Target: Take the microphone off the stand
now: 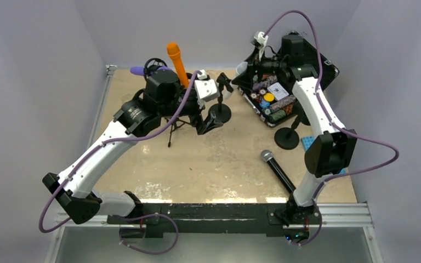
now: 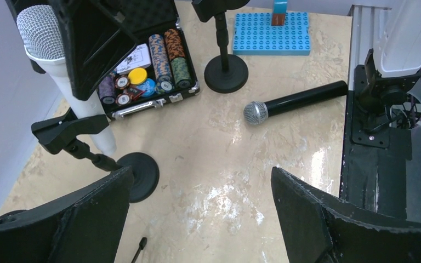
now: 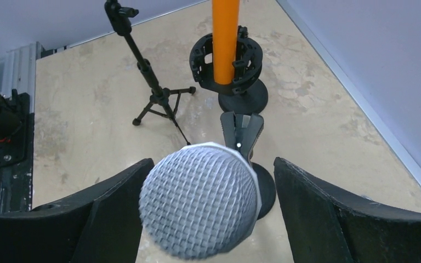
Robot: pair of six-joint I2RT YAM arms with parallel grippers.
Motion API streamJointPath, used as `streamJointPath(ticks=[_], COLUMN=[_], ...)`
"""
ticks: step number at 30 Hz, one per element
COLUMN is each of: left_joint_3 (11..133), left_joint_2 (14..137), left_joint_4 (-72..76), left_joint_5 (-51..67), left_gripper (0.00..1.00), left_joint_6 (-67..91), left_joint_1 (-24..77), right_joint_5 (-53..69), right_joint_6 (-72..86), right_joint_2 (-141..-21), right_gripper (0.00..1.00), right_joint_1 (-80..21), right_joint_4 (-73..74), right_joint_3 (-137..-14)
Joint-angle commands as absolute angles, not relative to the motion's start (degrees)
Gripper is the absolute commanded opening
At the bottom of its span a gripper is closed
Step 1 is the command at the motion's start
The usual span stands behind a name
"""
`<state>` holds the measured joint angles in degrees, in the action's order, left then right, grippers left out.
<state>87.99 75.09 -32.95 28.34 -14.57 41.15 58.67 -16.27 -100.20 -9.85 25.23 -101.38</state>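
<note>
Top view, far L: a purple item [image 1: 137,70] at the back edge of the table [image 1: 225,159]; can't tell what it is. Next, a thin tripod [image 3: 152,87] w/ a clip on top, standing free. Just R of it is the orange mic [image 1: 177,62], upright in a black shock mount [image 3: 200,57] on a round base. L gripper [image 2: 202,181] hangs over mid-table, jaws spread wide w/ nothing btwn them, one finger just beside the stand's base. The white mic [image 2: 79,98] sits in its stand [image 2: 140,175] at back centre. Its grey mesh head is up, body a bit tilted and held low down by the black clip [image 2: 68,131], round base flat on the table. R gripper [image 3: 212,164] is at the mic's head, fingers [image 3: 329,219] one each side of the mesh. Its jaws are apart: a gap shows by one finger, the other looks v. close, can't tell if it touches. Mic not lifted, still in the clip. R of that is an open case [image 2: 153,101], lid up, w/ rows of poker chips [image 2: 161,55]. Near its front corner stands a second stand [image 2: 226,71] on a round base. A black mic [image 2: 296,101] lies flat on the table near the R arm's base, head toward mid-table. Far R, beside the second stand, is a blue baseplate [image 2: 271,35] w/ a small block on it.
</note>
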Motion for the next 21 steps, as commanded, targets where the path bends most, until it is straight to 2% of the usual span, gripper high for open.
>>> streamJointPath(ticks=[1, 3, 8, 15, 21], left_joint_3=[89.51, 89.56, 89.01, 88.10, 86.46], left_joint_2=[73.33, 73.31, 73.13, 71.60, 71.20], left_joint_4=[-32.79, -32.61, -32.96, -39.72, -40.96], left_joint_5=[27.40, 27.54, 26.33, 28.19, 28.55], left_gripper=[1.00, 1.00, 1.00, 0.99, 0.98], left_joint_6=[-15.30, -15.34, -16.67, -25.98, -28.42], left_joint_1=[40.87, 40.87, 40.87, 40.34, 40.34], right_joint_5=[57.35, 57.22, 56.64, 61.41, 67.18], right_joint_6=[-12.09, -12.12, -14.79, -22.44, -25.50], right_joint_2=[-101.57, -102.06, -100.50, -89.74, -81.57], right_gripper=[0.80, 0.71, 0.34, 0.00, 0.00], right_joint_1=[-10.80, -10.90, -10.91, -10.95, -10.90], right_joint_4=[19.26, 19.16, 21.95, 28.72, 34.41], right_joint_3=[-105.46, -105.64, -105.83, -102.75, -98.75])
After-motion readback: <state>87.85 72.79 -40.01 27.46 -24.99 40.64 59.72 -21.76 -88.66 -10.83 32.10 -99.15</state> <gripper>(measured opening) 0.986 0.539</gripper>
